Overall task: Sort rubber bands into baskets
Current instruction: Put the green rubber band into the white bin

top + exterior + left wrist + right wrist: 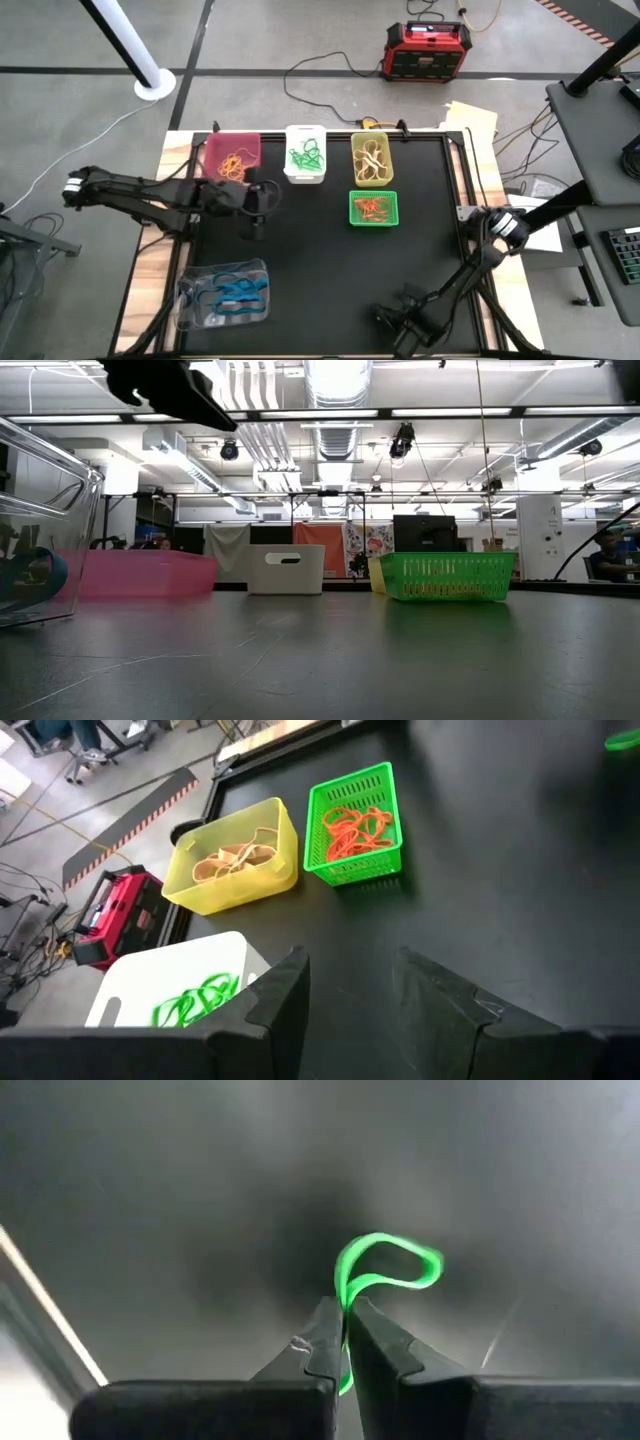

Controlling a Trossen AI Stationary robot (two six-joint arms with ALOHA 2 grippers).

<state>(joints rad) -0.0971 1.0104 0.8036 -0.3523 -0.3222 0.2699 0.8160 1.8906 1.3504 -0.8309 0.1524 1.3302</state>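
Right wrist view shows the right gripper (345,1320) pinched on a green rubber band (385,1270), so a straight lift before carrying it to the white basket (305,152) should keep the loop from snagging, while the left gripper (350,990) hovers part-open and empty near that basket.

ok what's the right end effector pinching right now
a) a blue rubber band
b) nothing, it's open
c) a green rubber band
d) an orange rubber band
c, since the right wrist view shows the right end effector closed on a green rubber band, whose loop sticks out past the tips above the black table.
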